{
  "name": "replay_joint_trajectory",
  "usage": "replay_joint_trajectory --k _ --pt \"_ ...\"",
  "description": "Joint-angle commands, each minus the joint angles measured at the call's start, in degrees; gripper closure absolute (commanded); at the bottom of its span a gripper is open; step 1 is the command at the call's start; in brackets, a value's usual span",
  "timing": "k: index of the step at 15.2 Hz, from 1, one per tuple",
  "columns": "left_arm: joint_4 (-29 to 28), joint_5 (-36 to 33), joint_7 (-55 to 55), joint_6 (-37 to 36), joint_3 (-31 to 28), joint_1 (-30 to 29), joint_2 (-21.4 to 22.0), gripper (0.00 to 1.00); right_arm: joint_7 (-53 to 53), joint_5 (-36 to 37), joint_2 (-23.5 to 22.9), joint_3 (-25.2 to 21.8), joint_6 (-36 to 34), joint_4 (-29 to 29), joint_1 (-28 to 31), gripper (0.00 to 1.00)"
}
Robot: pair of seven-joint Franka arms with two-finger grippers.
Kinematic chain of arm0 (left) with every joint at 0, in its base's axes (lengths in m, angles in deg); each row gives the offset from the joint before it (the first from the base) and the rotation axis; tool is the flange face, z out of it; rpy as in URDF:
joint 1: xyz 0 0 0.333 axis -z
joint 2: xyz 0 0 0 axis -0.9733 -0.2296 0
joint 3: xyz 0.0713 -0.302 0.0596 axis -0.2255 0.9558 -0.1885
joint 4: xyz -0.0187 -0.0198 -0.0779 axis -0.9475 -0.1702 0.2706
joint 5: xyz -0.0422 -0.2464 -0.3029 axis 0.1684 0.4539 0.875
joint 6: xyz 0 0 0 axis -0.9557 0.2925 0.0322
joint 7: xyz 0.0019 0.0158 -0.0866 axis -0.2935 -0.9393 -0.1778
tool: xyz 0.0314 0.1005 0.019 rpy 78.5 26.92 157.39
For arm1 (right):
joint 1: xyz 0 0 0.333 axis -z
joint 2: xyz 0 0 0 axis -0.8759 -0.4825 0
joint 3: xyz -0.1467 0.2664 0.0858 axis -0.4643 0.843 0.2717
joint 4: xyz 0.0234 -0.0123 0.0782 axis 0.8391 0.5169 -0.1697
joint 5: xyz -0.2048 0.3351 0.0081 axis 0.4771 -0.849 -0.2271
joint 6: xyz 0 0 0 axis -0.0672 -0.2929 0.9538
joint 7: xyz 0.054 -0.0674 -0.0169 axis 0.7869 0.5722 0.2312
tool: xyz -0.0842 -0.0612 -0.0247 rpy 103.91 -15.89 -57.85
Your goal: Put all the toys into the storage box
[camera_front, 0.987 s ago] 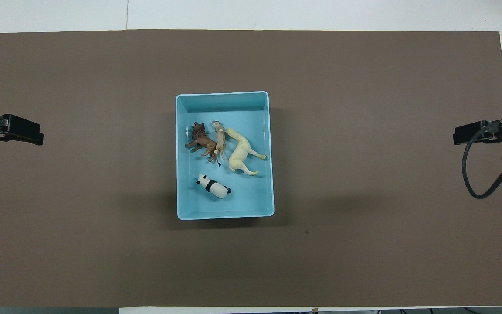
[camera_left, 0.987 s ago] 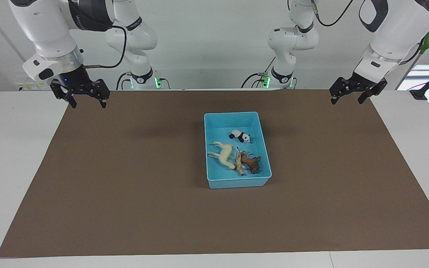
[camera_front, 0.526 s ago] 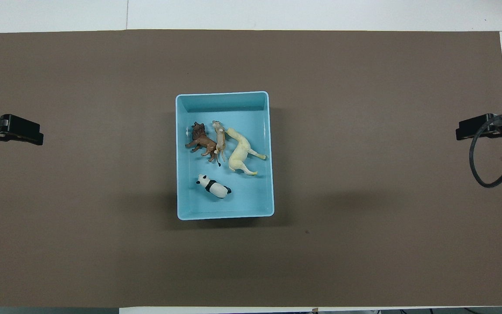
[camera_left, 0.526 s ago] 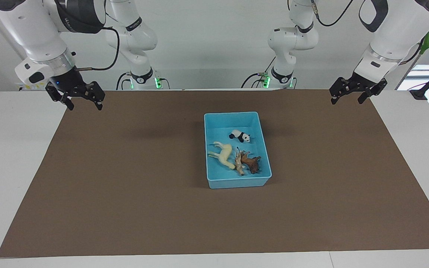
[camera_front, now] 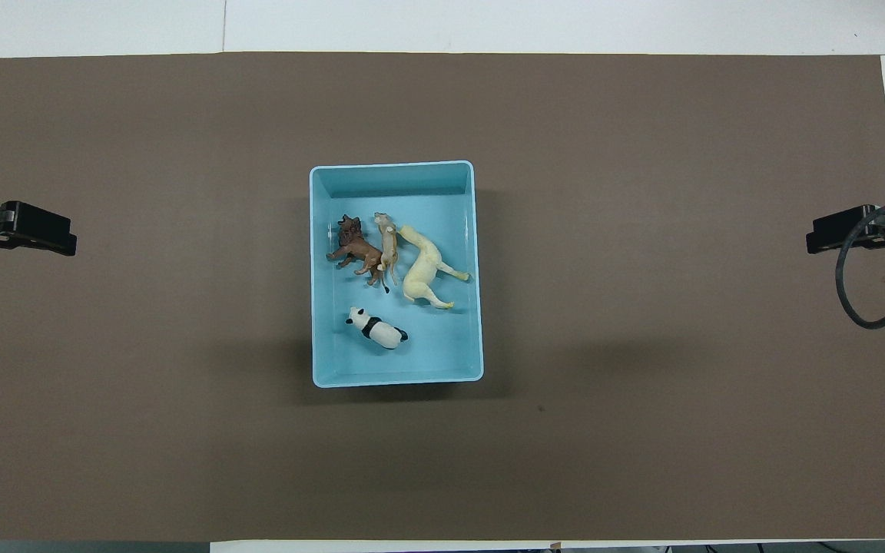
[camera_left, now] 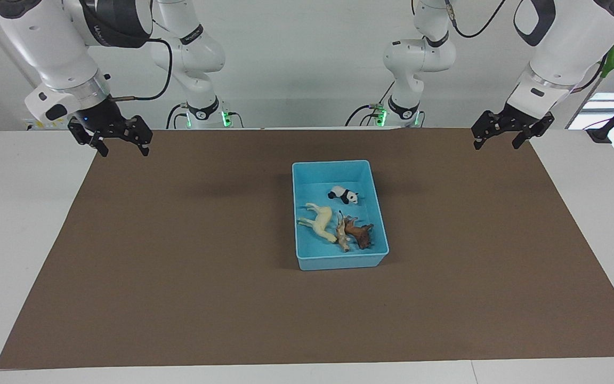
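The light blue storage box (camera_left: pixel 339 263) (camera_front: pixel 396 379) stands in the middle of the brown mat. All the toys lie inside it. The panda (camera_left: pixel 344 194) (camera_front: pixel 377 329) is nearest the robots. The cream horse (camera_left: pixel 320 221) (camera_front: pixel 423 267), spotted cat (camera_left: pixel 342 233) (camera_front: pixel 389 246) and brown lion (camera_left: pixel 359 233) (camera_front: pixel 354 247) lie side by side farther out. My right gripper (camera_left: pixel 124 149) (camera_front: pixel 834 234) hangs open and empty over the mat's edge at its own end. My left gripper (camera_left: pixel 496 145) (camera_front: pixel 35 238) waits open and empty over the mat's edge at the left arm's end.
A brown mat (camera_left: pixel 179 266) covers most of the white table (camera_left: pixel 14 224). A black cable loop (camera_front: pixel 873 299) hangs from the right arm's wrist. Both arm bases stand at the table's robot end.
The right gripper has drifted slightly outward toward its end of the table. The left arm, the box and the toys have not moved.
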Motion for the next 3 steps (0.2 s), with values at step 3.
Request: replay_joint_trajectory --k 3 --pt "-2.02 0.64 -0.74 1.02 0.05 -0.31 1.64 0.0 1.31 -0.44 0.23 0.51 -0.94 0.17 0.89 0.0"
